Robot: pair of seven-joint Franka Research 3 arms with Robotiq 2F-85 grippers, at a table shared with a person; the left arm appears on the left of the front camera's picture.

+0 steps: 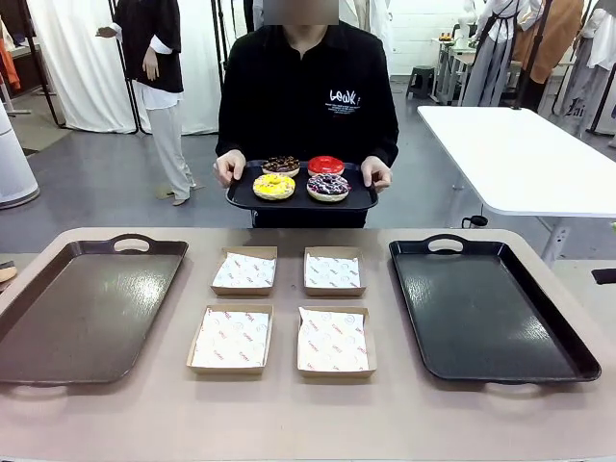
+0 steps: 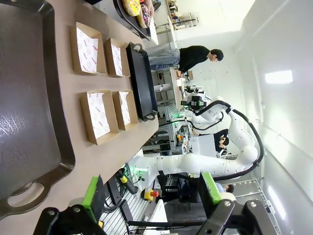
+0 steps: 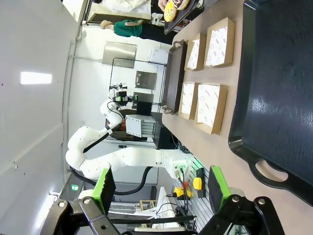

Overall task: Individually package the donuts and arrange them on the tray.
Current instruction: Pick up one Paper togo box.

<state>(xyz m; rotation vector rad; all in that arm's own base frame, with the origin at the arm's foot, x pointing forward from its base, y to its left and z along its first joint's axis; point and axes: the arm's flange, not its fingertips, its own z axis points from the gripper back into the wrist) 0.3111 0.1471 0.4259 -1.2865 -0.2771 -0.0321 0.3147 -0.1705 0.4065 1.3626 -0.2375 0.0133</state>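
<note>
Across the table, a person holds a small black tray point(image 1: 361, 200) in both hands, carrying the donuts. On it sit a yellow donut point(image 1: 274, 185), a red donut point(image 1: 325, 165), a chocolate donut point(image 1: 281, 165) and a dark sprinkled donut point(image 1: 328, 186). The yellow donut point(image 2: 132, 6) also shows at the top of the left wrist view. My left gripper point(image 2: 151, 196) hangs open off the near end of the brown tray point(image 2: 29, 98), empty. My right gripper point(image 3: 161, 188) stands open and empty past the handle end of the black tray point(image 3: 279, 88).
On the table lie a large brown tray point(image 1: 87, 308) at left and a large black tray point(image 1: 491, 308) at right. Between them several paper-lined cardboard boxes point(image 1: 243, 271) point(image 1: 333, 272) point(image 1: 231, 339) point(image 1: 334, 341) form a square. A white table point(image 1: 520, 154) stands behind.
</note>
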